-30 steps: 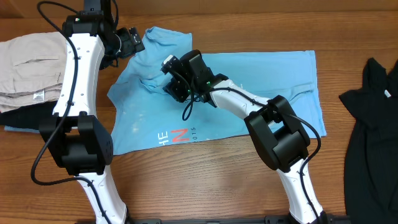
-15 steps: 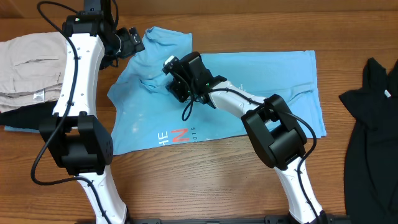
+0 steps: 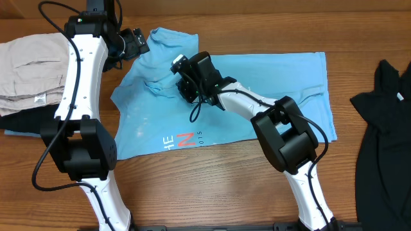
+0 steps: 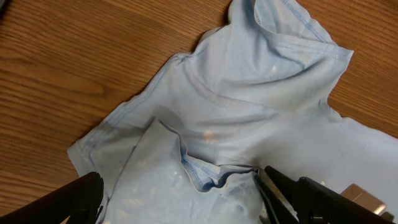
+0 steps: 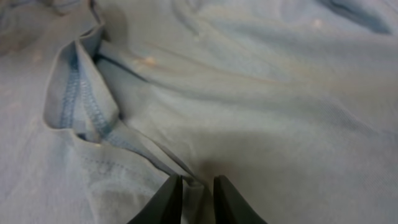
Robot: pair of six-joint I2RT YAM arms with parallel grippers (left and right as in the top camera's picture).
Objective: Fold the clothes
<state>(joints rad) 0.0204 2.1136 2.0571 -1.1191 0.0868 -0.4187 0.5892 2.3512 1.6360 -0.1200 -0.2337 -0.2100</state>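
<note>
The clothes, a light blue T-shirt with white lettering and a red mark near its front hem, lie spread on the wooden table. The neck area is rumpled, with a stitched edge folded over. My right gripper is down on the cloth near the collar. In the right wrist view its jaws stand narrow around a raised ridge of the fabric. My left gripper hovers over the shirt's upper left part; its jaws are wide open above the crumpled collar fold, holding nothing.
A beige folded garment lies at the left edge, partly under the left arm. A plain black garment lies at the right edge. Bare wooden table shows in front of the shirt.
The right gripper's jaws have narrowed around a ridge of the shirt, and it has shifted slightly to the right. The left arm has not moved.
</note>
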